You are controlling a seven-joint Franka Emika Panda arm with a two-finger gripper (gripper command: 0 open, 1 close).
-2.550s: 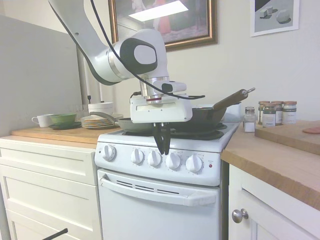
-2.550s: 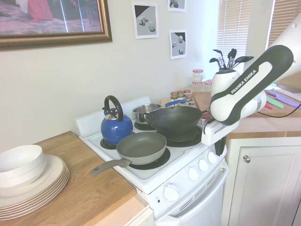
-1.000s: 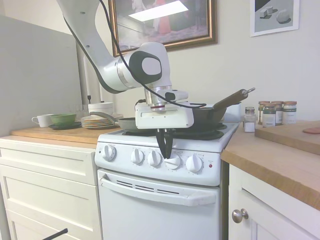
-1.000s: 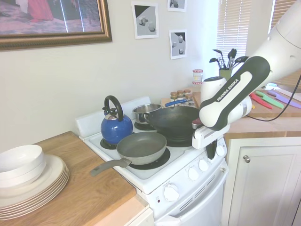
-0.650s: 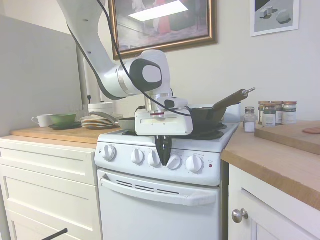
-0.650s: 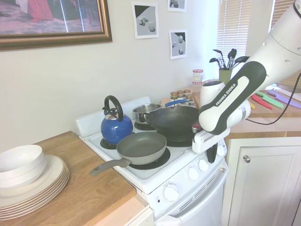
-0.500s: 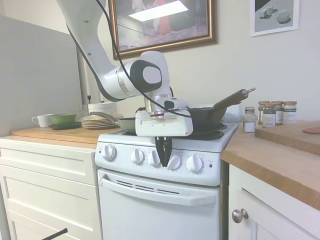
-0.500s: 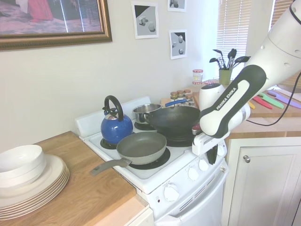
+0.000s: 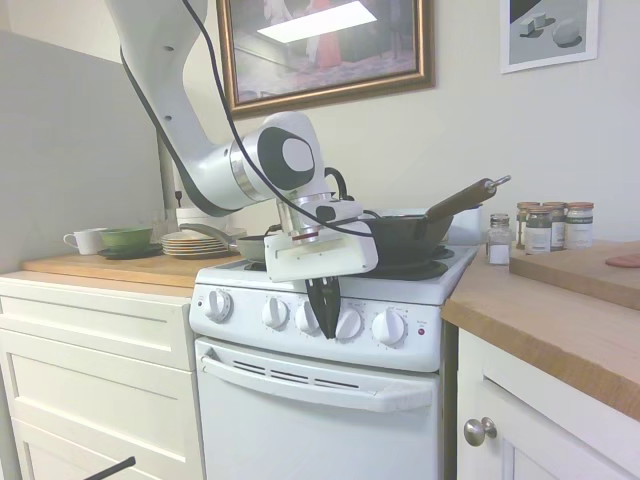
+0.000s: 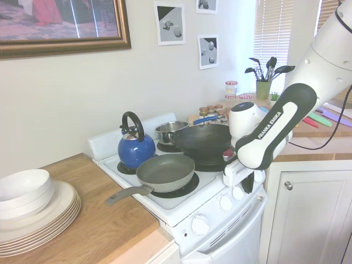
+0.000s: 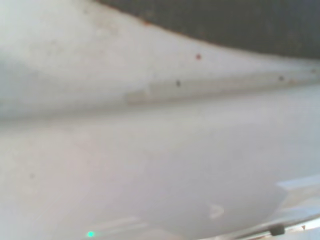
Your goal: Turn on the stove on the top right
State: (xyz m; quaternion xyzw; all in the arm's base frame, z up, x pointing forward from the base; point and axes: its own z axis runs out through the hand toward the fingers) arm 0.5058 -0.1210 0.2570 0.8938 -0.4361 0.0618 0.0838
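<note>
Showing only a blurred white surface with a dark band along one edge, wrist view too close and out of focus to identify. Gripper [image 9: 326, 318] hanging in front of the knob row, dark fingers [image 9: 322, 305] pressed together to a narrow point, covering the gap between the third knob [image 9: 309, 317] and fourth knob [image 9: 348, 323] from the left; contact with either knob cannot be told. Mostly hidden behind the arm in the second exterior view [image 10: 247, 183]. Stove [image 9: 300, 400] white, freestanding, between the white cabinets, with five round white front knobs, small red indicator light [image 9: 420, 330] at the panel's right end, white oven-door handle [image 9: 310, 382] below. On the burners: dark wok [image 10: 202, 141] with long handle, grey frying pan [image 10: 165, 171], blue kettle [image 10: 136, 147], small steel pot [image 10: 170, 131]. Compared with half a second ago: white hand block now tilted instead of level, wrist swung toward the picture's left in the first exterior view, fingertips at nearly the same spot by the knobs, pans and kettle unmoved.
</note>
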